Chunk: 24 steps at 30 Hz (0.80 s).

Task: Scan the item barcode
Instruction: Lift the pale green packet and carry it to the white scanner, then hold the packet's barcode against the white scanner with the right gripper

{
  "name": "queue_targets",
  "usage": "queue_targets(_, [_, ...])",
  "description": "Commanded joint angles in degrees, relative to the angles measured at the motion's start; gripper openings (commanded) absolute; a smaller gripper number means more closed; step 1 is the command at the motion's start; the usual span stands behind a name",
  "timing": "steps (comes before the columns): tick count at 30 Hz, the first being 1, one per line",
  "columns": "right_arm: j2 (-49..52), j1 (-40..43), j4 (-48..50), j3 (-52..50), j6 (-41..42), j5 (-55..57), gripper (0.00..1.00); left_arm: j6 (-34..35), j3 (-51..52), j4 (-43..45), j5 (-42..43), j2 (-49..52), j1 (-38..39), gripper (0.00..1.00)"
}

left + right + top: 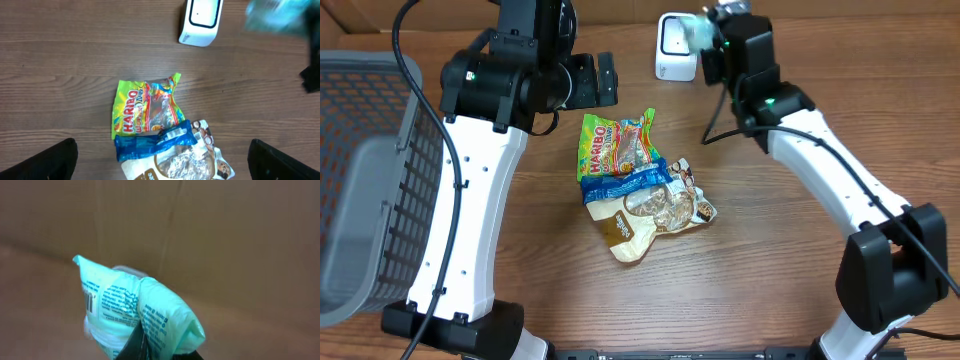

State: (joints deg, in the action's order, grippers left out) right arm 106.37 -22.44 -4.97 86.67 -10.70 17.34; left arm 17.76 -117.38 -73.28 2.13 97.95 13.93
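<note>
Jaws of the right gripper (708, 35) are pinching a mint-green packet (132, 305) by the white scanner (675, 48); left gripper (595, 80) is hanging wide open.

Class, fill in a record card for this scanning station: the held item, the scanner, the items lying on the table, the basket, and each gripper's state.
Held item: mint-green packet, raised beside the scanner
Scanner: white, at the table's far side
Lying on table: Haribo bag, blue packet, cream pouch, overlapping
Basket: grey mesh, by the left arm
Left gripper: open, empty
Right gripper: shut on the packet
</note>
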Motion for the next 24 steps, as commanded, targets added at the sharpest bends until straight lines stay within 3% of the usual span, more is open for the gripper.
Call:
queue_targets(1, [1.4, 0.0, 8.3, 1.3, -14.6, 7.7, 0.04, -1.0, -1.1, 0.0, -0.7, 0.6, 0.0, 1.00])
queue_targets(7, [8.1, 0.7, 23.5, 1.3, -26.3, 8.0, 0.04, -1.0, -1.1, 0.0, -0.7, 0.6, 0.0, 1.00])
queue_targets(14, [17.2, 0.5, 34.9, 1.3, -40.6, 4.4, 0.04, -1.1, -1.1, 0.0, -0.7, 0.6, 0.0, 1.00])
queue_targets(24, [22.5, 0.3, 41.9, 1.3, -52.7, 0.0, 0.04, -1.0, -1.1, 0.0, -0.7, 0.6, 0.0, 1.00])
